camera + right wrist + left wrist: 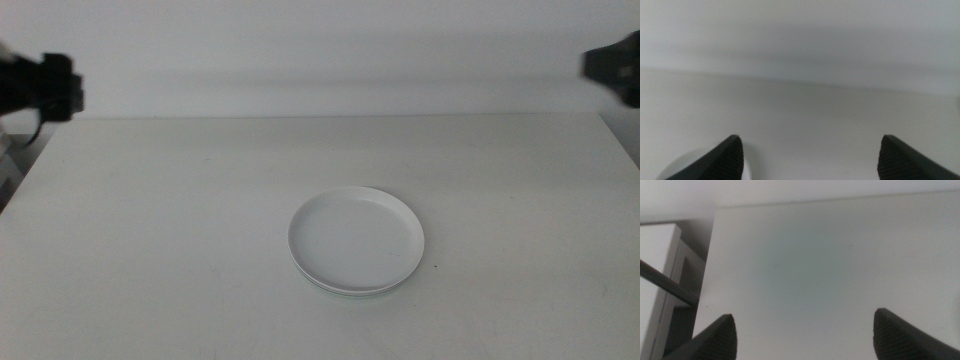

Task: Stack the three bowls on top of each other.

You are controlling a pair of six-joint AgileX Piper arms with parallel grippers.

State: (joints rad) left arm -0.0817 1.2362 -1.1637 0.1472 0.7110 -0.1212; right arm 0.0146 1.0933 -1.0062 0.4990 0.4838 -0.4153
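We see the bowls [356, 240] stacked mid-table toward the near edge; left gripper [805, 332] and right gripper [812, 155], jaws wide, move equally distant at the far corners.

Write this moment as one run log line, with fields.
bowls: stacked, white on top | left gripper: open, empty, far left | right gripper: open, empty, far right

Bowls stacked at table centre.
The stack of bowls [356, 240] sits on the table [150, 250]; both arms stand well apart behind it, left and right.
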